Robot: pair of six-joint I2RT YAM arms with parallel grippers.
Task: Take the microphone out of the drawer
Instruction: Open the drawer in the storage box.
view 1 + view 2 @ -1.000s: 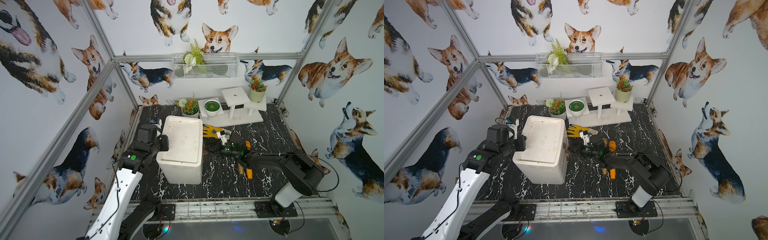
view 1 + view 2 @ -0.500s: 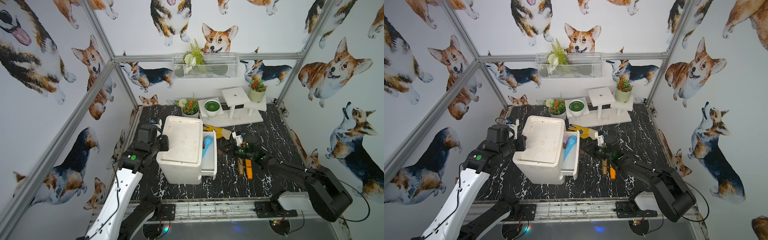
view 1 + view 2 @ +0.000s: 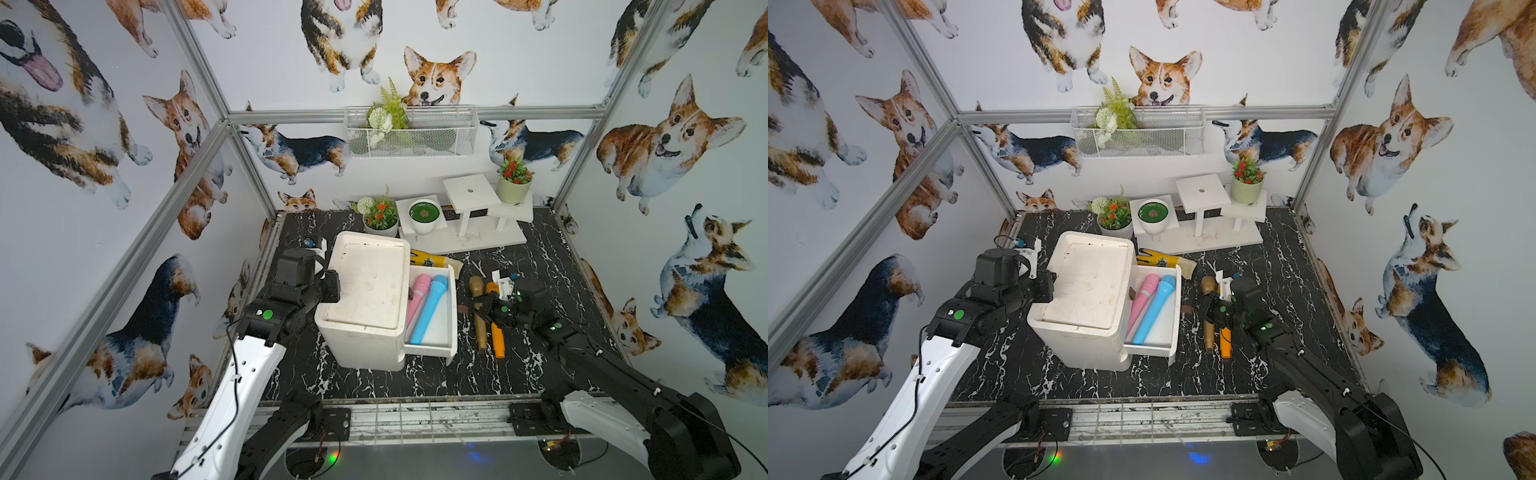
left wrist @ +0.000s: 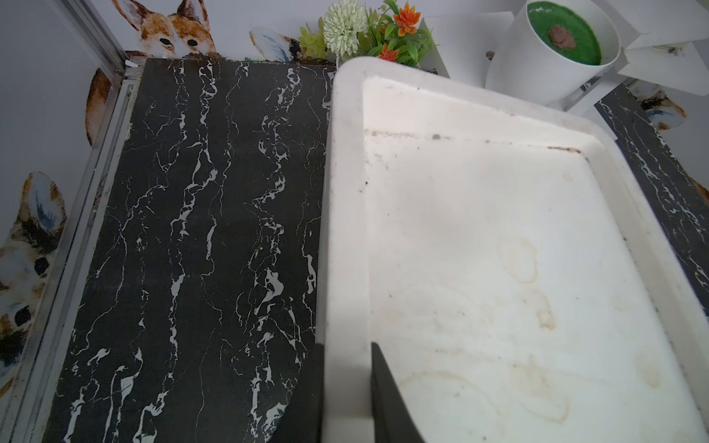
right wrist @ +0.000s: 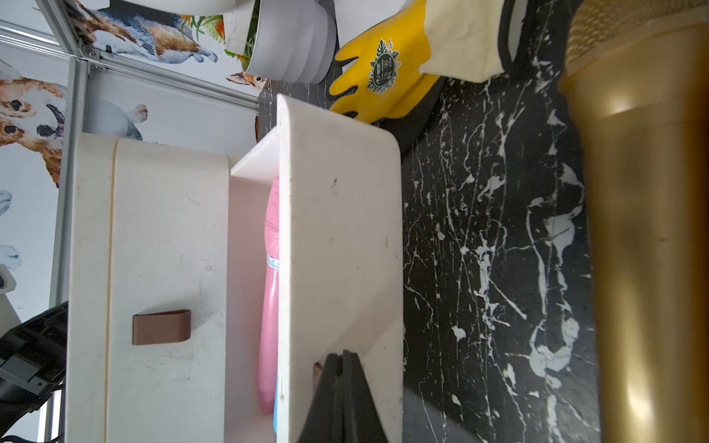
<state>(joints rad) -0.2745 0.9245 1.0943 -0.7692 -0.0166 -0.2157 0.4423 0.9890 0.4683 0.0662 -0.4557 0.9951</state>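
So, drawer [image 3: 453,328]: lower one of white cabinet [image 3: 365,286], pulled well out, contents in plain sight.
Mics in drawer: pink microphone [image 3: 417,293] + blue microphone [image 3: 430,309], side by side, touching, heads at far end. Task's thing not out yet.
R gripper [image 5: 341,354]: pressed shut at drawer front, right by brown pull tab [image 3: 462,309]; can't tell if tab is pinched betw. the tips.
L gripper [image 4: 347,349]: clamped on cabinet's raised top rim, one finger each side, bracing it.
Risk 1: two mics in there, task names one w/o colour → wrong pick possible.
Risk 2: bodies smooth, round, no gap betw. them → a finger may wedge, mic may roll or slip out.
Risk 3: R arm sits low over gold microphone [image 3: 481,332] & orange microphone [image 3: 497,343] on table [image 3: 540,249]; lifting off could sweep them.
Risk 4: if L lets go early, a snag on drawer wall could drag or tip cabinet.
Count: mics 4 (2 in drawer, 2 on table); drawers 2 (upper shut, seen fr. R wrist view); pull tabs 2; yellow glove [image 3: 428,261] 1; flower pots [image 3: 424,216] 3; wire basket [image 3: 415,141] 1; arms 2.
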